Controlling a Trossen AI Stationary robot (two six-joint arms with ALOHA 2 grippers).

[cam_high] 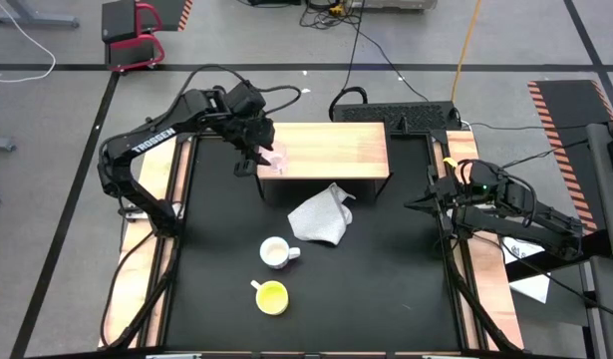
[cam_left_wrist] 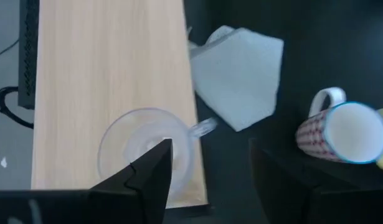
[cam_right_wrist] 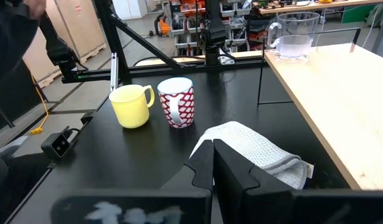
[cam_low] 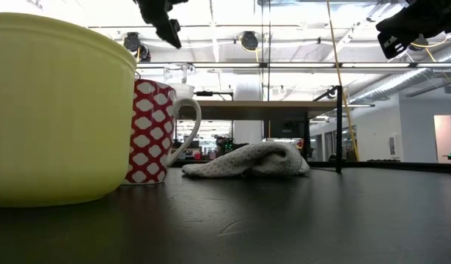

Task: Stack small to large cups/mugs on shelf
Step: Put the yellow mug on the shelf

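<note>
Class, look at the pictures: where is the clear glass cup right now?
In the high view, the clear glass cup stands on the shelf at its left front corner, under the open left gripper.

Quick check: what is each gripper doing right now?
Left gripper: open, above the clear glass cup on the shelf, holding nothing.
Right gripper: shut, empty.

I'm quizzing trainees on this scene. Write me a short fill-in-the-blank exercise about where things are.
1. The glass cup stands on the ____.
2. The left pincer hangs over the glass cup with its fingers ____.
3. Between the shelf and the patterned mug lies a grey-white ____.
4. The cup nearest the table's front edge is ____ in colour.

Missing words: shelf; open; cloth; yellow
</note>
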